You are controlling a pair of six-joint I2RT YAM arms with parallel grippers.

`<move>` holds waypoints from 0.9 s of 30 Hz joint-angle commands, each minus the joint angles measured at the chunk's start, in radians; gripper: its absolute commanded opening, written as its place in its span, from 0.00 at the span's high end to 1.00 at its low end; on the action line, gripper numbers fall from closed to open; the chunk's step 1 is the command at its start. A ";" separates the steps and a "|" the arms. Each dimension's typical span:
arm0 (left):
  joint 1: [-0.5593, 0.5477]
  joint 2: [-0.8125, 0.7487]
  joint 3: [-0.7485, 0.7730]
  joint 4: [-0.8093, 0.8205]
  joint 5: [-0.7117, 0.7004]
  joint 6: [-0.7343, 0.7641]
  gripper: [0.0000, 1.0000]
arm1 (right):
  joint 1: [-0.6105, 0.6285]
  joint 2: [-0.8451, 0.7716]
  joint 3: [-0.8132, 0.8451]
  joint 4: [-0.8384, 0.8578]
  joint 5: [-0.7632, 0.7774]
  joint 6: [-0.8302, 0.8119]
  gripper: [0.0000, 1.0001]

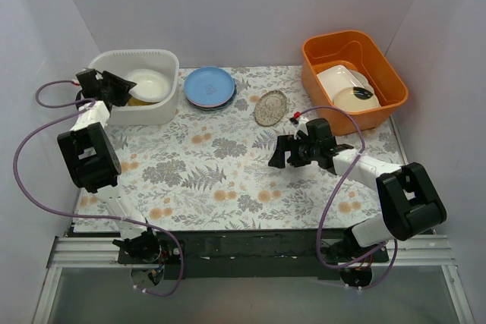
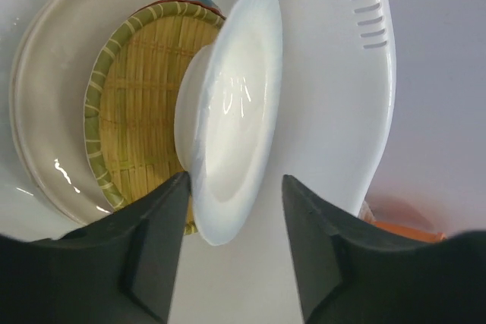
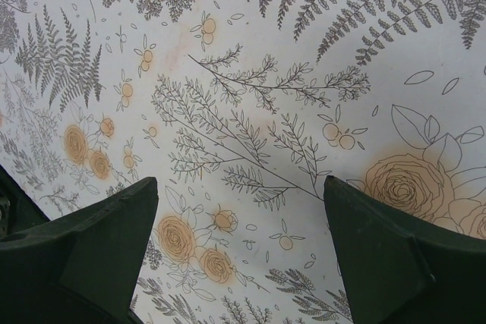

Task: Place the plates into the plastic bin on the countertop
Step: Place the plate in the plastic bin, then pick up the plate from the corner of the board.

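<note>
Left claw (image 2: 237,187), jaws parted, straddles a tilted white round plate (image 2: 235,111) inside the translucent white plastic bin (image 2: 342,111); right claw (image 3: 239,195) hangs open above the fern-printed surface (image 3: 304,73).

The left arm (image 1: 89,155) and the right arm (image 1: 408,201) are alike: white rounded links joined by chunky black joint housings, on black bases. A thin purple cable (image 1: 15,158) loops loosely beside each arm, from base to wrist. The fingers (image 2: 148,256) are matte black wedges, broad at the root, with flat inner faces
</note>
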 commanded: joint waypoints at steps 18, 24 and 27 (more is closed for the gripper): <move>-0.211 -0.248 0.094 -0.200 -0.415 0.231 0.04 | 0.002 -0.058 0.040 0.010 0.011 0.004 0.03; -0.288 -0.320 0.052 -0.170 -0.416 0.242 0.02 | 0.003 -0.108 0.003 -0.004 0.036 0.010 0.03; -0.334 -0.364 0.008 -0.107 -0.354 0.237 0.02 | 0.002 -0.116 -0.010 -0.007 0.045 0.010 0.02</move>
